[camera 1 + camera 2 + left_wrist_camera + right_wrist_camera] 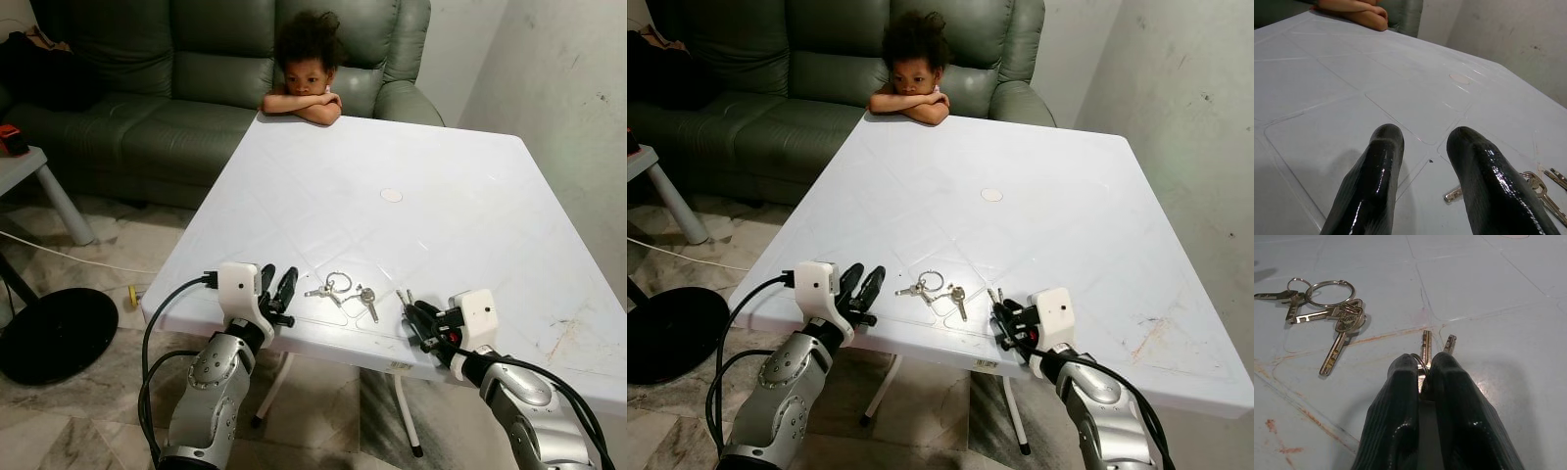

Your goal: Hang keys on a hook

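Right hand point(1422, 377) grips two keys point(1426, 343) at desk point(441, 206) edge; left hand point(277, 290) open beside key bunch point(343, 290).

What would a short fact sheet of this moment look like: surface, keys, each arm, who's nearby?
surface: white table
loose keys: bunch on rings, lying near the front edge, between the arms
held keys: second small set, pinched by the right end effector
left end effector: open, at the table edge, holding nothing
hook: not seen
person: child leaning on the far edge
behind: green sofa
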`<state>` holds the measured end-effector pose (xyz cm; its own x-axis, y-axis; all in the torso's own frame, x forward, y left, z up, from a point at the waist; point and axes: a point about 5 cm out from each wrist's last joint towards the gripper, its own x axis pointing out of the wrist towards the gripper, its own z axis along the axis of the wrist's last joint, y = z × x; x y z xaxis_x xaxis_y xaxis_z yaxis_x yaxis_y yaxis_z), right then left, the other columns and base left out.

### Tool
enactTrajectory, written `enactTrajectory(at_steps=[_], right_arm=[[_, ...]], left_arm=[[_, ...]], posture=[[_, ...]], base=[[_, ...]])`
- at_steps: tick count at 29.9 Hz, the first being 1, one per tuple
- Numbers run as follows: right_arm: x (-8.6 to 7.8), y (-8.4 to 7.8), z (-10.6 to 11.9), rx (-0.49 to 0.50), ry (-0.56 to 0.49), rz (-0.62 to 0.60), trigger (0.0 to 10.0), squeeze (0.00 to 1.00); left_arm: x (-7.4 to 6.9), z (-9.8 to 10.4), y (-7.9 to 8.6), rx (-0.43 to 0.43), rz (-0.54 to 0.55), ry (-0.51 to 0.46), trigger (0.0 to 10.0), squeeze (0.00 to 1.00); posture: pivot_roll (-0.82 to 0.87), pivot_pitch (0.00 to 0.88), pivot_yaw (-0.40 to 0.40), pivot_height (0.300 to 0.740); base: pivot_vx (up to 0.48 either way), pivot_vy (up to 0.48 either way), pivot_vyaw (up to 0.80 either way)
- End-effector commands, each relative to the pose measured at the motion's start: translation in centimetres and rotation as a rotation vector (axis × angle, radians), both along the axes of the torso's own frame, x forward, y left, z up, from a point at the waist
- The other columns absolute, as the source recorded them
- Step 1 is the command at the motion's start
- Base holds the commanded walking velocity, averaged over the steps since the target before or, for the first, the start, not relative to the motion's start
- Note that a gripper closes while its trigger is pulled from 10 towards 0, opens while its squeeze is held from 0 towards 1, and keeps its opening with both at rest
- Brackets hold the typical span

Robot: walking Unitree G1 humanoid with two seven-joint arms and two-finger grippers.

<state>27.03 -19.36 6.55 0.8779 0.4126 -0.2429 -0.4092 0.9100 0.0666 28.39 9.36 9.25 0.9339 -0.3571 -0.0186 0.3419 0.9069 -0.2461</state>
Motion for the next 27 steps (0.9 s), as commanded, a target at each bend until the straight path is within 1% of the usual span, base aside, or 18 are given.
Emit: enactTrajectory(at_steps=[1, 3, 4, 5, 7, 16, 17, 19, 24, 25, 26, 27], right_arm=[[0.1, -0.5, 0.2, -0.018, -0.01, -0.005, 10.0, 0.0], [0.1, -0.7, 0.3, -0.011, -0.019, -0.01, 10.0, 0.0], [0.1, -0.7, 0.5, -0.007, -0.031, -0.012, 0.4, 0.0], [0.1, -0.7, 0.6, 0.008, -0.04, -0.013, 0.0, 0.0], [0.1, -0.7, 0.8, 0.031, -0.048, -0.002, 0.0, 0.0], [0.0, -0.8, 1.1, 0.042, -0.069, -0.004, 0.0, 0.0], [0.1, -0.9, 1.1, 0.051, -0.066, -0.021, 0.0, 0.0], [0.2, -0.8, 1.6, 0.097, -0.09, -0.031, 0.0, 0.0], [0.7, -0.7, 2.3, 0.17, -0.116, -0.074, 0.0, 0.0], [1.0, -0.6, 3.0, 0.231, -0.138, -0.109, 0.0, 0.0], [1.2, -0.6, 3.2, 0.249, -0.145, -0.121, 0.0, 0.0], [1.3, -0.5, 3.7, 0.289, -0.163, -0.137, 0.0, 0.0]], left_arm=[[0.0, 0.5, -0.9, -0.017, -0.013, -0.015, 10.0, 0.0], [0.0, 0.5, -0.9, -0.017, -0.013, -0.015, 10.0, 0.0], [0.0, 0.5, -0.9, -0.018, -0.013, -0.015, 10.0, 0.0], [0.0, 0.5, -0.9, -0.018, -0.013, -0.015, 10.0, 0.0], [0.1, 0.5, -0.9, -0.018, -0.011, -0.015, 10.0, 0.0], [0.1, 0.5, -0.9, -0.02, -0.009, -0.013, 10.0, 0.0], [0.1, 0.5, -0.8, -0.021, -0.007, -0.012, 10.0, 0.0], [0.1, 0.6, -0.7, -0.024, -0.001, -0.013, 10.0, 0.0], [0.2, 0.7, -0.7, -0.026, 0.002, -0.014, 10.0, 0.0], [0.3, 0.7, -0.6, -0.025, 0.004, -0.016, 10.0, 0.0], [0.3, 0.7, -0.6, -0.025, 0.005, -0.017, 10.0, 0.0], [0.4, 0.8, -0.6, -0.022, 0.008, -0.019, 10.0, 0.0]], posture=[[0.09, 0.0, -0.071, 0.74], [0.09, 0.0, -0.073, 0.74], [0.09, 0.0, -0.073, 0.74], [0.09, 0.0, -0.073, 0.74], [0.09, 0.0, -0.073, 0.74], [0.09, 0.0, -0.073, 0.74], [0.09, 0.0, -0.074, 0.74], [0.09, 0.0, -0.073, 0.74], [0.09, 0.0, -0.071, 0.74], [0.09, 0.0, -0.071, 0.74], [0.09, 0.0, -0.071, 0.74], [0.09, 0.0, -0.069, 0.74]], base=[[0.0, 0.0, 0.0], [0.0, 0.0, 0.0], [0.0, 0.0, 0.0], [0.0, 0.0, 0.0], [0.0, 0.0, 0.0], [0.0, 0.0, 0.0], [0.0, 0.0, 0.0], [0.0, 0.0, 0.0], [0.0, 0.0, 0.0], [0.0, 0.0, 0.0], [0.0, 0.0, 0.0], [0.0, 0.0, 0.0]])
